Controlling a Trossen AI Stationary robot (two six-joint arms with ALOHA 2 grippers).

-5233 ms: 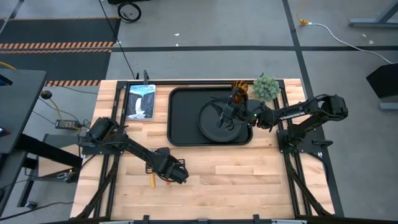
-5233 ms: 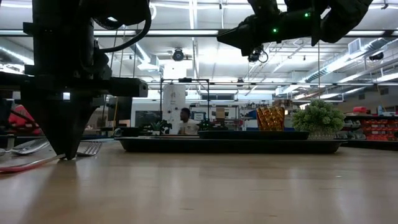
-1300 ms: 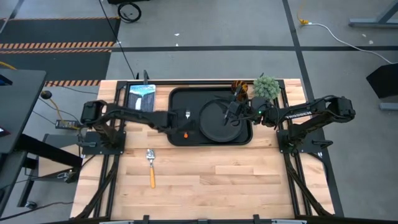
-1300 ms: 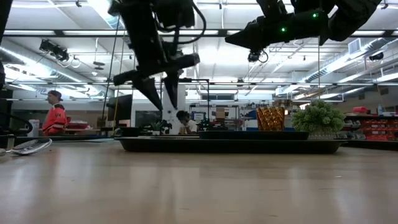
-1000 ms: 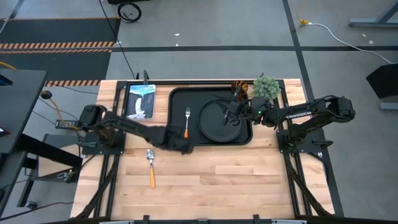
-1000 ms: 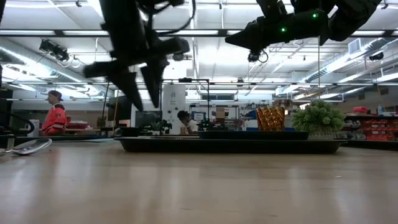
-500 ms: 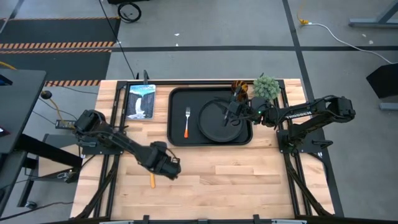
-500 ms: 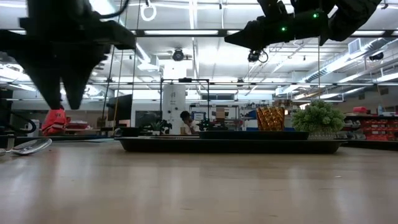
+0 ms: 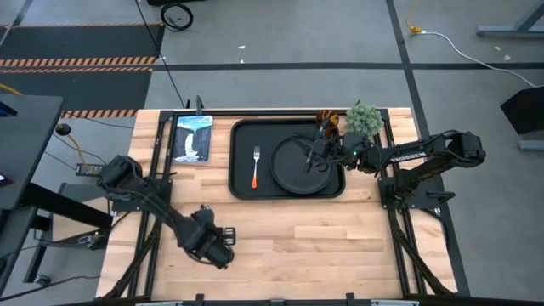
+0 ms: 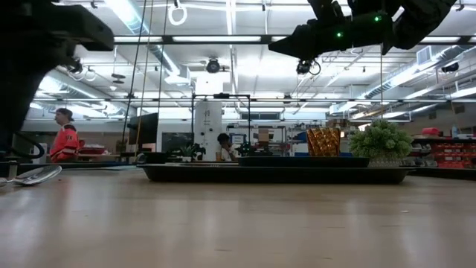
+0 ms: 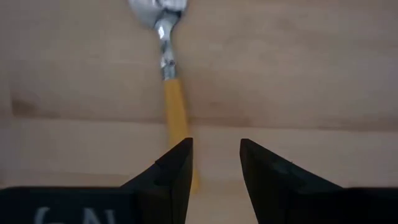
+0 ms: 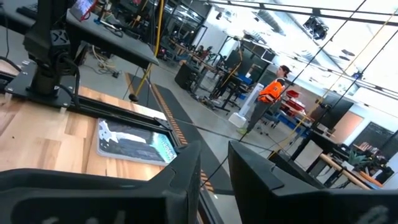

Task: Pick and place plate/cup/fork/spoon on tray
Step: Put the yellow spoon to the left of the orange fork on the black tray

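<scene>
L gripper [image 11: 214, 163] jaws apart over spoon [image 11: 166, 56], fork [image 9: 255, 165] on tray [image 9: 240, 189]

Industrial workshop — open hall, ceiling strip lights [image 10: 223, 39], hazard-striped floor [image 9: 81, 61]

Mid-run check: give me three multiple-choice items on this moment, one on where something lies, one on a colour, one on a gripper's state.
1. Where does the fork lie?
A. on the bare table
B. in the tray, left of the plate
C. on the plate

2. What colour is the spoon handle?
A. orange
B. blue
C. green

3. How is the left gripper set?
A. shut on the spoon
B. shut, empty
C. open above the spoon's handle

Answers: 1 B, the high view shows it on the tray floor beside the plate. 2 A, the left wrist view shows it. 3 C, a gap shows between the fingers, nothing held.
</scene>
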